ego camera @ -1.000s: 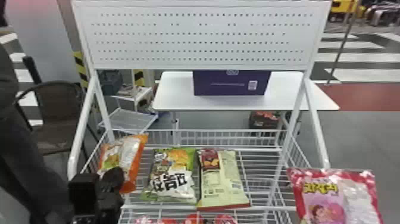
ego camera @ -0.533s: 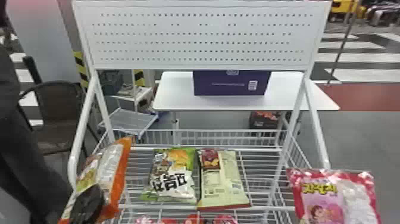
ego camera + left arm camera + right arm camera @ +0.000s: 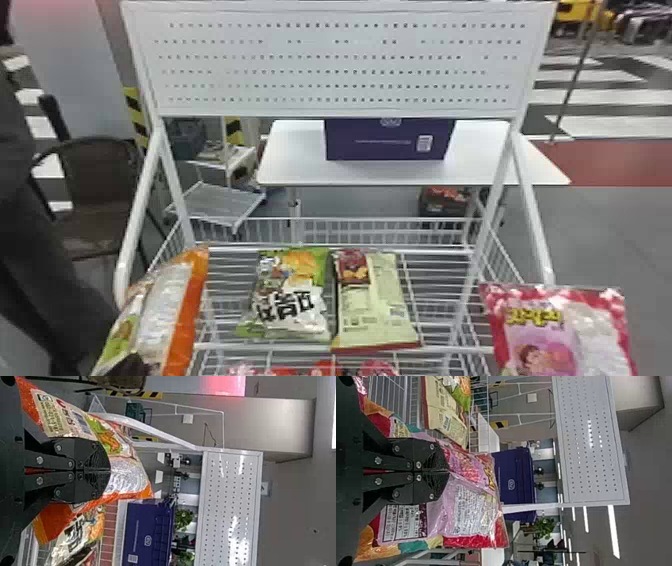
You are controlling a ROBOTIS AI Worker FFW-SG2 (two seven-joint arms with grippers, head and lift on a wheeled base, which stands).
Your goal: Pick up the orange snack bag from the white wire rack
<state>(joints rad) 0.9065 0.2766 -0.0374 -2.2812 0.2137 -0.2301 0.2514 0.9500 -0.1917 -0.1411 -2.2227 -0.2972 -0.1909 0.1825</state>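
Pincer on my left arm (image 3: 131,366), black with two flat fingers, sits at the bottom edge of my head view, between seven and eight o'clock. Its fingers (image 3: 91,455) are squeezed shut on the shiny orange, white and green plastic snack bag (image 3: 186,310). The bag is at eight o'clock, with its top leaning toward one, by the left side of the white wire rack (image 3: 177,200). I cannot tell if it touches the wires. Near seven o'clock, a green and white plastic bag (image 3: 292,300) lies on the wire shelf. Just beside it, between five and six, lies a pale yellow plastic bag (image 3: 370,315) with a dark red corner. Some red bags (image 3: 327,370) peek out lower, at six. At four o'clock is a pink and red plastic bag (image 3: 542,325), and my right pincer (image 3: 449,471) pinches it tight. At twelve is a flat white board (image 3: 320,65) with tiny holes. Farther back, between one and two, a purple box (image 3: 370,140) sits on a white table (image 3: 295,165).
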